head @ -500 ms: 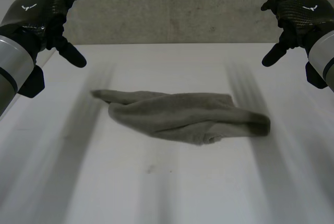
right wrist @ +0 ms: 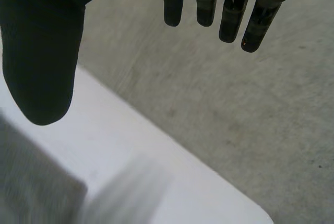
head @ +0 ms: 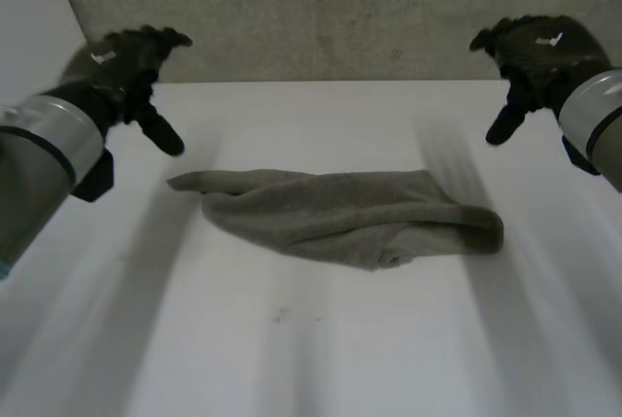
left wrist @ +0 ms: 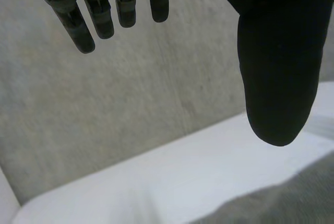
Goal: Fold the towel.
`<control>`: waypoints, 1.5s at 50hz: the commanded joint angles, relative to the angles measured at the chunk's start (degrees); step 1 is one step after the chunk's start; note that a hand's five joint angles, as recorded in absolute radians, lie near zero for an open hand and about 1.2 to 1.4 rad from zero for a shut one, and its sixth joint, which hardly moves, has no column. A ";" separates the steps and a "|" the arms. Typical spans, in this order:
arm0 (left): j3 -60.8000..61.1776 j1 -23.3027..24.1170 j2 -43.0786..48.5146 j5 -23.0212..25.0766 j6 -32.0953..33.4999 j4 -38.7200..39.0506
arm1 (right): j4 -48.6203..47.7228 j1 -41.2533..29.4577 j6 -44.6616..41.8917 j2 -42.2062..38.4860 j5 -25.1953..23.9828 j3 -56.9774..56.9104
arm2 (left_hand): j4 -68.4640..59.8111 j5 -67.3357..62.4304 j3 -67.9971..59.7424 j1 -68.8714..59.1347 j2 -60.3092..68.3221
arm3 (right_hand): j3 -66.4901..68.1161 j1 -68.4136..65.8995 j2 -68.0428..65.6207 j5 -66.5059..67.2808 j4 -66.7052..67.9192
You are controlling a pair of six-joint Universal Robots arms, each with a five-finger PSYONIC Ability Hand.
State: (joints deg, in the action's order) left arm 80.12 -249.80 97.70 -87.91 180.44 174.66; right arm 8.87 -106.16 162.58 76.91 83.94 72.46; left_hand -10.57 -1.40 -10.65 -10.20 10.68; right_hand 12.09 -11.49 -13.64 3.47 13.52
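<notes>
left robot hand, right robot hand: spread, empty
towel: lay crumpled between both; judged soft, limp
grasp: end corners

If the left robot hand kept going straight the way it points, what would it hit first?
Probably the grey wall behind the table: the fingers of the left robot hand aim at it, above the table's far edge. The towel lies lower, beneath its thumb, off that line.
</notes>
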 commanded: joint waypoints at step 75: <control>-13.14 6.35 38.35 8.20 23.90 11.21 | -12.74 -0.63 -7.01 -24.69 -1.24 3.77 | -69.43 -68.60 -69.35 -69.80 69.32 | 67.91 -68.51 -66.36 66.53 66.48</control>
State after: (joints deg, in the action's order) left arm 68.90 -243.46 136.14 -79.32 201.54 183.04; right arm -3.75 -106.44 157.36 55.02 82.45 81.63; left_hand -65.96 -55.40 -65.86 -64.32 66.01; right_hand 67.45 -54.38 -67.11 55.46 68.11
